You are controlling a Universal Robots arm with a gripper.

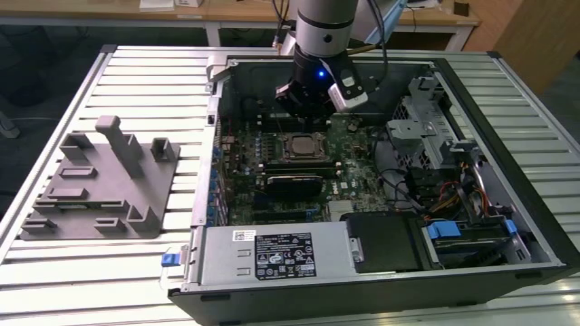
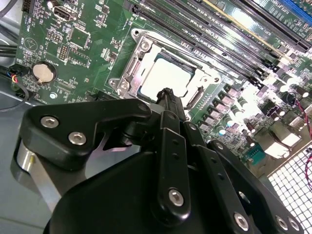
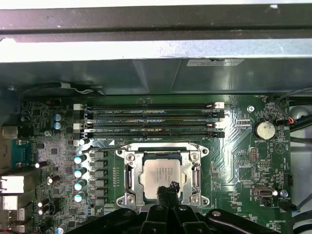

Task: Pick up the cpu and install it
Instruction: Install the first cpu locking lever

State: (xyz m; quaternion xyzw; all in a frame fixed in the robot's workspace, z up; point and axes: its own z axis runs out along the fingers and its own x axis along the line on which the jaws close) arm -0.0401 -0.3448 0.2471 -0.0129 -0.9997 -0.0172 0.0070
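The cpu (image 1: 299,146) lies flat in the metal socket frame (image 3: 129,176) in the middle of the motherboard, its silvery top facing up. It also appears in both wrist views (image 2: 168,75) (image 3: 160,174). My gripper (image 1: 305,114) hangs inside the open computer case, just beyond the socket and a little above the board. In both wrist views its black fingertips (image 2: 167,93) (image 3: 169,187) are pressed together over the near edge of the cpu, with nothing between them. The gripper hides part of that edge.
The case walls (image 1: 214,136) surround the board. Memory slots (image 3: 151,119) run beside the socket, and a coin battery (image 3: 265,129) sits near them. A drive cage (image 1: 426,129) and cables stand at the exterior view's right. A grey fixture with posts (image 1: 100,183) rests on the slatted table outside.
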